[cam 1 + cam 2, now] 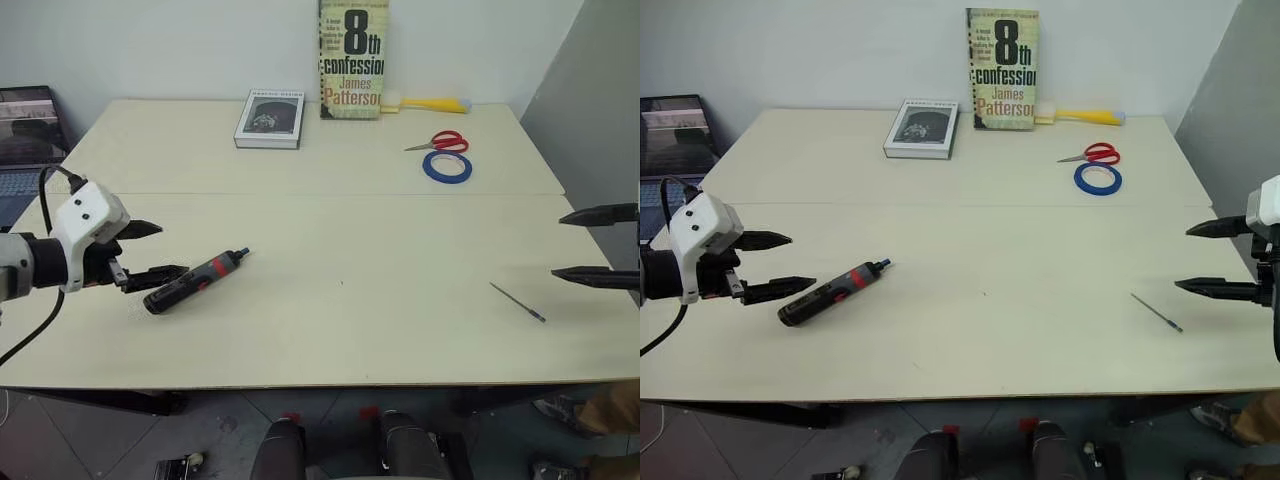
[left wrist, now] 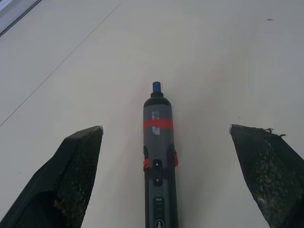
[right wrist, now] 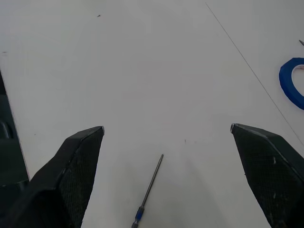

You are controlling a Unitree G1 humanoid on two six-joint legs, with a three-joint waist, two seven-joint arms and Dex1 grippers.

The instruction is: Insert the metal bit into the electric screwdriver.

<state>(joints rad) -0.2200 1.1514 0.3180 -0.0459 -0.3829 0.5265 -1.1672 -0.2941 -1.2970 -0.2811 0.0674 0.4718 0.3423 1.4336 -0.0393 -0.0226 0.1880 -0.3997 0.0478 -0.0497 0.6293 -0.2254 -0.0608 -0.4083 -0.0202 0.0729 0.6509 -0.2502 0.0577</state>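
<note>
The electric screwdriver (image 1: 195, 281), black with a red band, lies flat on the left part of the table, its blue-tipped nose pointing right and away; it also shows as the screwdriver (image 2: 159, 156) between the fingers in the left wrist view. My left gripper (image 1: 160, 252) hangs open just left of its butt end, above the table, touching nothing. The metal bit (image 1: 517, 301), a thin grey rod with a dark bluish end, lies on the right part of the table, seen again as the bit (image 3: 148, 190). My right gripper (image 1: 560, 244) stands open just right of it, empty.
At the back of the cream table (image 1: 340, 330) lie a small book (image 1: 270, 119), an upright paperback (image 1: 352, 58), a yellow-handled brush (image 1: 425, 103), red scissors (image 1: 440, 141) and a blue tape ring (image 1: 447, 167). A laptop (image 1: 22, 140) sits off the left edge.
</note>
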